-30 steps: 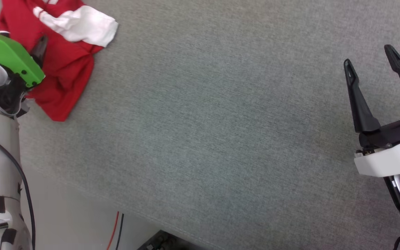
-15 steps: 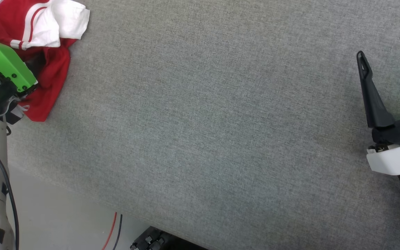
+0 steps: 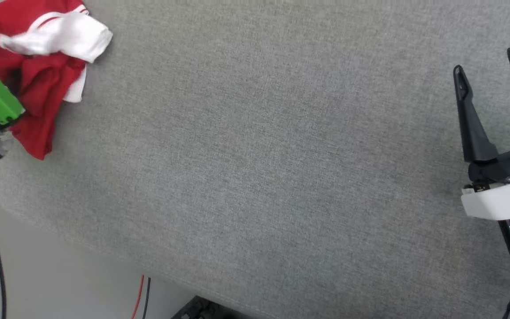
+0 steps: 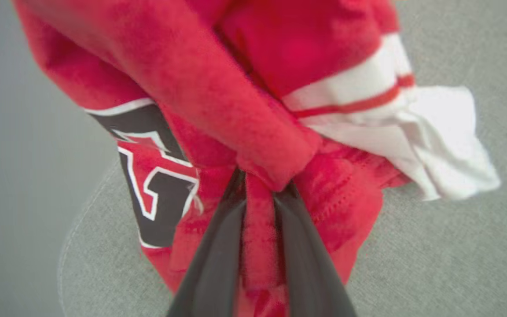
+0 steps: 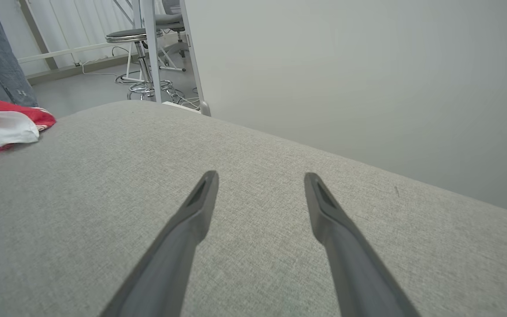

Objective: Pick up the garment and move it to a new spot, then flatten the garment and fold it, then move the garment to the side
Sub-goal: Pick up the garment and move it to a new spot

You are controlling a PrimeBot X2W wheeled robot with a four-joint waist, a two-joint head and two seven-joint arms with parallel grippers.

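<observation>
Grey cloth counter, broad and flat. Red shirt bunched near its left edge, white sleeve on top. Left jaws pinching a red fold of that shirt; right jaws spread wide above the counter, well apart from the shirt.

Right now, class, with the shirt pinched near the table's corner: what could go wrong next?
1. The left end effector pinches just one narrow fold of the garment; the bunched rest could slip free when lifted.
2. The garment is near a rounded corner of the grey table, so a drop could land off it.
</observation>
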